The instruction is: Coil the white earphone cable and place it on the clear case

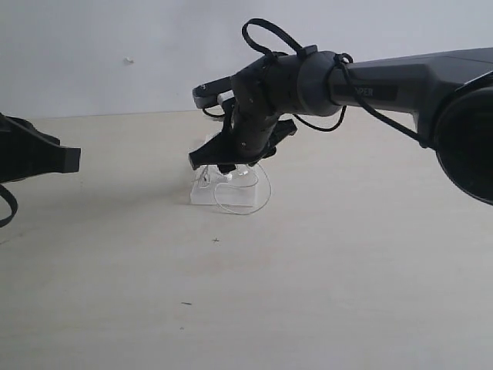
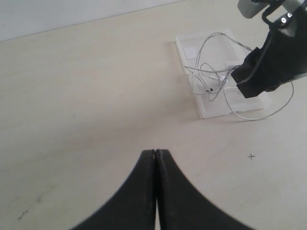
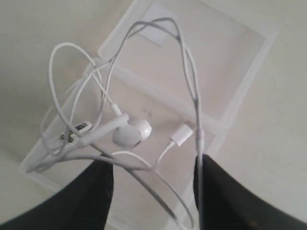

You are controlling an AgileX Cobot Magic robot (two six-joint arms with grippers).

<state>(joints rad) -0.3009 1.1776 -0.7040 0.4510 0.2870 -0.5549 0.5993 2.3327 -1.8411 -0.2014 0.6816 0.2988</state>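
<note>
The white earphone cable (image 3: 187,72) lies in loose loops on the clear case (image 3: 225,52), its earbuds (image 3: 130,132) and plug (image 3: 182,134) resting on the lid. One loop hangs over the case's edge onto the table (image 1: 258,202). My right gripper (image 3: 152,191) hovers just above the case (image 1: 231,194), jaws open; a strand runs along one finger (image 3: 216,191) and nothing is clamped. My left gripper (image 2: 156,153) is shut and empty, well away from the case (image 2: 211,103) and the cable (image 2: 216,72). In the exterior view it sits at the far left (image 1: 73,160).
The pale table (image 1: 308,293) bears a small pencilled cross mark (image 2: 251,156) near the case. A white wall (image 1: 115,46) rises behind the table's far edge. The right arm's black cables (image 1: 277,35) loop above its wrist.
</note>
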